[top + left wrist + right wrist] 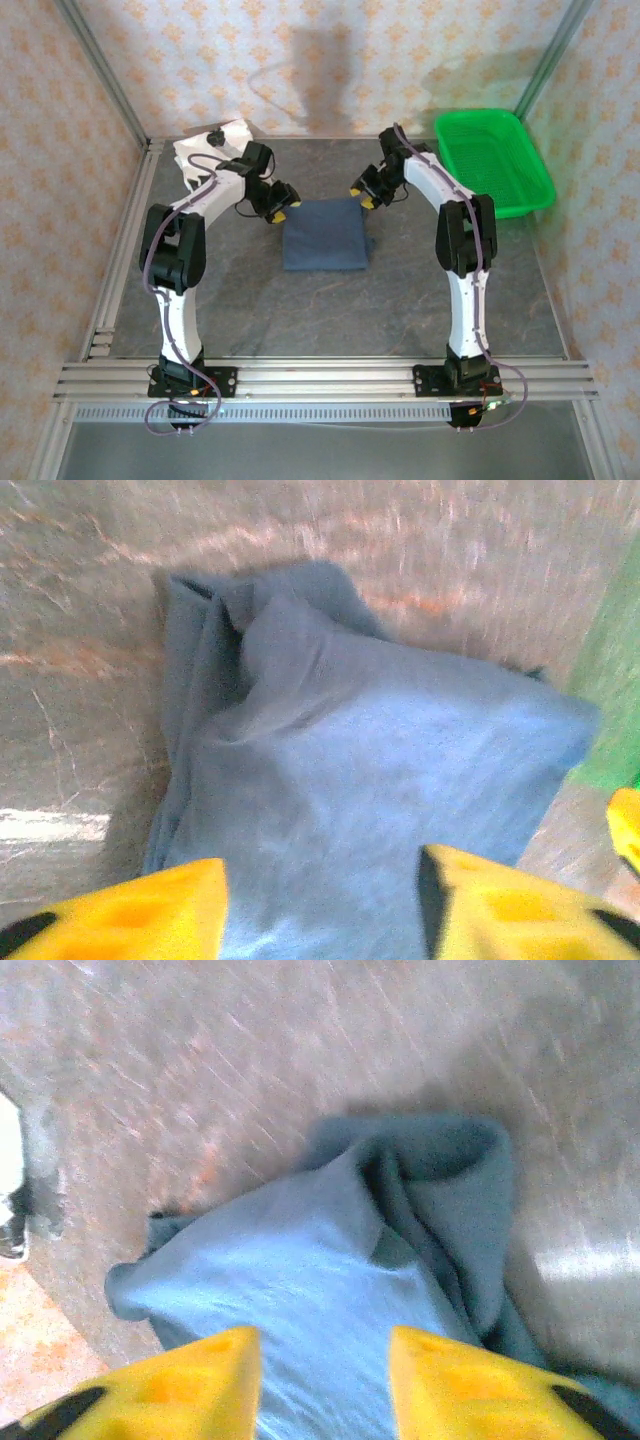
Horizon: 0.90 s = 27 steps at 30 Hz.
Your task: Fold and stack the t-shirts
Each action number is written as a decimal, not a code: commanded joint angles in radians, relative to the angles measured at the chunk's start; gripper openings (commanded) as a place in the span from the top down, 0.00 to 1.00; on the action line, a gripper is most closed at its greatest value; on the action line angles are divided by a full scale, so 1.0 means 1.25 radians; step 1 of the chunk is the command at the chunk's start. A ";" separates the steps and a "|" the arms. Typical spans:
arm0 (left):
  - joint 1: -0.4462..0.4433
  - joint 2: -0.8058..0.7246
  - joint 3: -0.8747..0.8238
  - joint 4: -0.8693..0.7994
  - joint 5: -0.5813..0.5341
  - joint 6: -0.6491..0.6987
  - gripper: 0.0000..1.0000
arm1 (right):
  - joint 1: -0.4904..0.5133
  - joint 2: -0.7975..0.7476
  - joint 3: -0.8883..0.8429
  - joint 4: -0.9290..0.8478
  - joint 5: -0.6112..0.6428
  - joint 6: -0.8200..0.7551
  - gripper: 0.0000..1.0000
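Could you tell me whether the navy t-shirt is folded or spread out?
Folded: the navy t-shirt lies as a compact rectangle, with layered edges showing.

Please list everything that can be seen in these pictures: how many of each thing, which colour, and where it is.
table: 1, grey marbled top, under everything.
navy t-shirt: 1, dark blue, folded, in the middle of the table.
white t-shirt: 1, white with black patches, bunched at the far left corner.
basket: 1, green plastic mesh, at the far right corner.
walls: 3, beige with a pattern, at the left, back and right.
rails: several, silver metal, along the near edge.
left arm: 1, white and black, base at near left.
right arm: 1, white and black, base at near right.
left claw: 1, yellow fingers, open, by the navy t-shirt's far left corner.
right claw: 1, yellow fingers, open, by its far right corner.
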State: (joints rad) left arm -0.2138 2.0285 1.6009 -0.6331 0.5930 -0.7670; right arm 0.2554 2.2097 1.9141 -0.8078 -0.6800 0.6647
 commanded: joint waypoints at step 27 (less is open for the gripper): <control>0.036 -0.354 -0.313 0.041 -0.091 0.182 0.07 | -0.049 -1.041 -0.799 0.173 -0.008 -0.074 0.07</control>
State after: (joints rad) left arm -0.1417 1.5650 1.2144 -0.6571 0.5087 -0.5728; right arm 0.1936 0.9573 0.9684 -0.6281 -0.6998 0.5423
